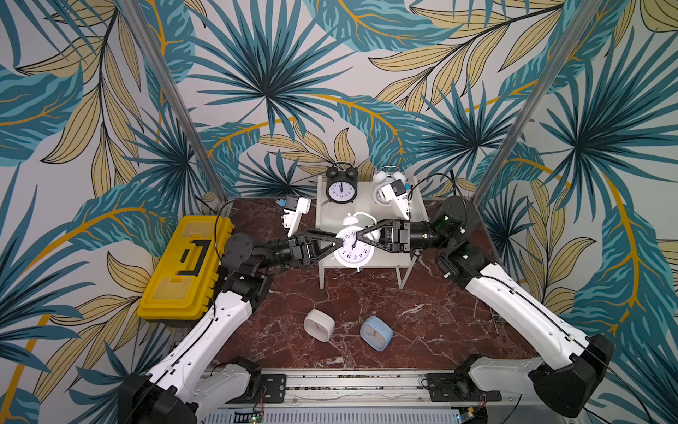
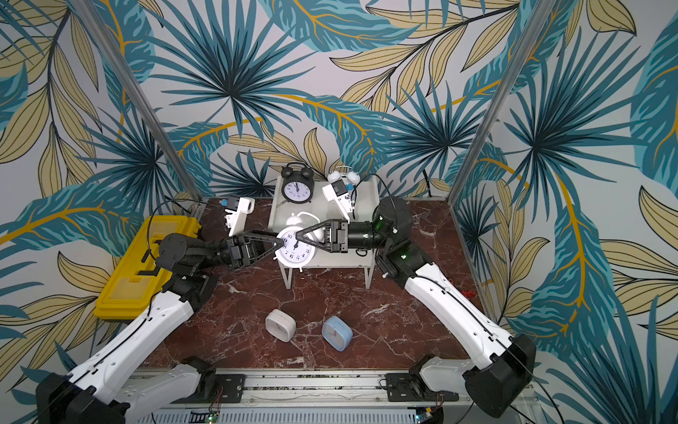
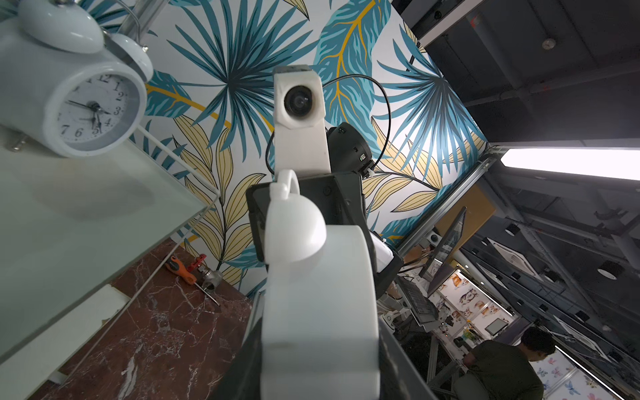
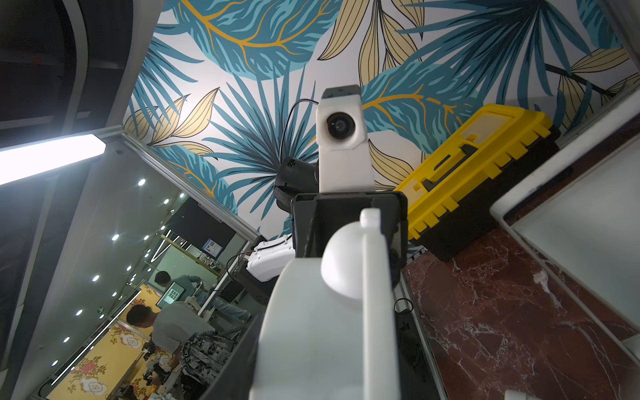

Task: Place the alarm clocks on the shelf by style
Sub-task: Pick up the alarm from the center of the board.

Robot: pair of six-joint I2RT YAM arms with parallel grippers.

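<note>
Over the front of the shelf, the white bell clock is clamped from opposite sides by the left gripper and right gripper, each part-closed on it; the right arm is judged nearer the shelf.

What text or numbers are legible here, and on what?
"12 1 2 3 4 5 6 7": dial, twin-bell clock on the shelf.
"10 11", "7 6 5 4 3": dial, held white clock; rest covered.
Black clock numerals: too small.
Yellow toolbox: no text seen.
</note>
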